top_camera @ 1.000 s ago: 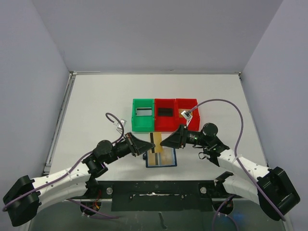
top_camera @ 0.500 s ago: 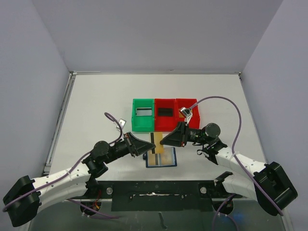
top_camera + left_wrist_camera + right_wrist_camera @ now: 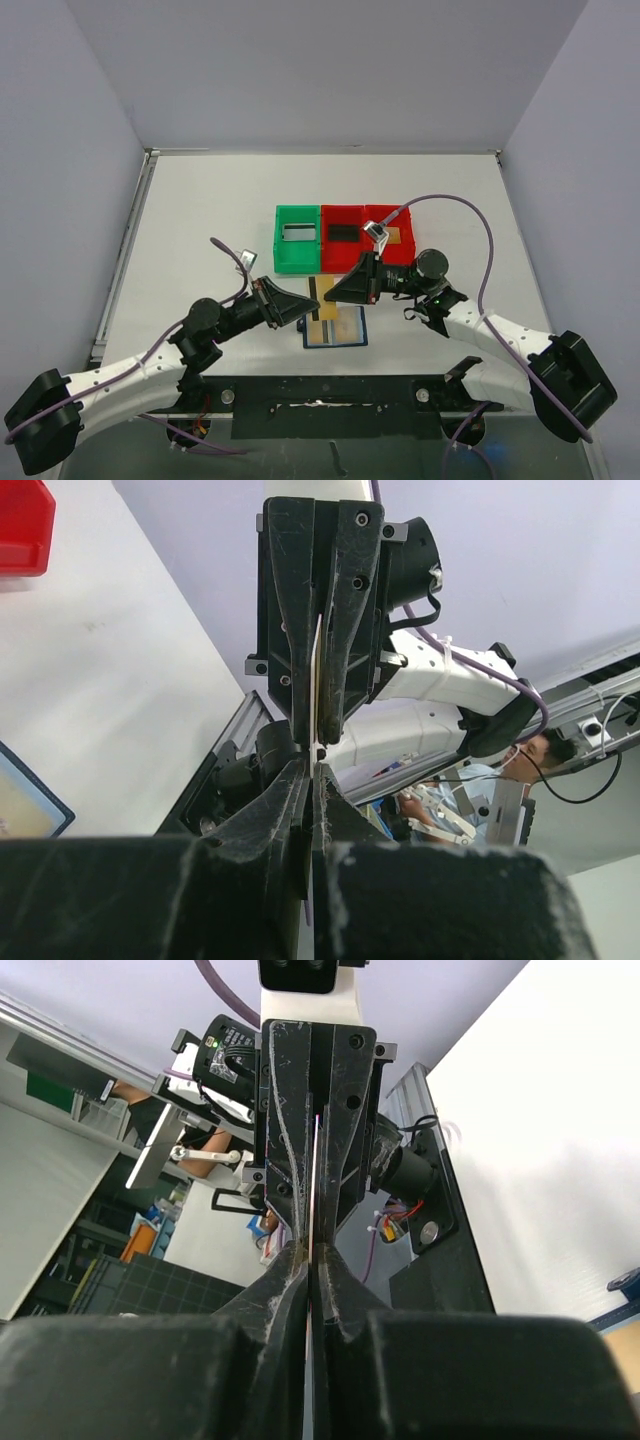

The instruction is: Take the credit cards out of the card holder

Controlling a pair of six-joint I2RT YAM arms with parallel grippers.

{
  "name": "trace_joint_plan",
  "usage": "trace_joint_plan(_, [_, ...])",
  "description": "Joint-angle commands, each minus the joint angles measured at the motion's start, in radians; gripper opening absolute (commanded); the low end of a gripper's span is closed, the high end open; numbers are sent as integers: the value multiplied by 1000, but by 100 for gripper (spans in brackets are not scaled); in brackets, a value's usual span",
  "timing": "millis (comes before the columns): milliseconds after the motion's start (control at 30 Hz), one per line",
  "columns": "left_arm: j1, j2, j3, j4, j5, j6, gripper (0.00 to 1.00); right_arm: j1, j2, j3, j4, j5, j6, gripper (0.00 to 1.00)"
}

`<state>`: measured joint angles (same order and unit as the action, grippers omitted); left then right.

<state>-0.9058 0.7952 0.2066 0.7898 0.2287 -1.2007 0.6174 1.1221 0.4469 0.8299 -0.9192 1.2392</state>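
The left end effector (image 3: 307, 300) and the right end effector (image 3: 339, 291) face each other nose to nose. Both have their black fingers pinched flat together on the same credit card (image 3: 323, 300). It is a thin, stiff tan rectangle with a dark stripe, held above the surface; each wrist camera sees it edge-on as a pale sliver (image 3: 318, 680) (image 3: 315, 1180). Just below it, near the middle of the surface's near edge, the card holder (image 3: 335, 343) lies open and flat. It is dark blue with a tan card (image 3: 342, 325) showing in its pocket. Behind it stands a row of boxy plastic bins, one green bin (image 3: 297, 262) and two red bins (image 3: 341, 260).
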Motion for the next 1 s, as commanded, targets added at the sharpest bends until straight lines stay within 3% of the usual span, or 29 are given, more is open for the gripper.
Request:
trace_joint_plan(0, [7,-31,-9,21,-15,3,0,10,-23,54,-35,28,-51,0])
trace_joint_plan(233, [10,-47,-6,-22,-33,11,0,7,-56,61,-100,51,-90,0])
trace_joint_plan(267, [9,-47,-4,-26,-34,9,6,6,-58,63,-104,52,-94,0])
trace_joint_plan(367, [10,-55,16,-86,-53,28,40,-8,-85,80,-173,62,-140,0])
trace_joint_plan(433, [9,-84,66,-314,-126,86,53,-48,-131,114,-322,101,-226,0])
trace_joint_plan(500, [5,-116,123,-555,-220,136,66,-80,-204,179,-550,197,-374,0])
trace_joint_plan(600, [10,-166,184,-821,-337,168,68,-93,-279,286,-903,461,-662,0])
trace_joint_plan(667, [11,-178,233,-954,-385,188,68,-94,-304,328,-1048,731,-808,0])
trace_joint_plan(767, [12,-168,285,-1087,-421,220,69,-94,-321,315,-1071,991,-1027,0])
trace_joint_plan(867, [11,-155,307,-1138,-422,230,69,-89,-306,284,-1026,1012,-1370,0])
trace_joint_plan(967, [12,-144,302,-1132,-409,230,70,-87,-237,301,-1007,1080,-1570,0])
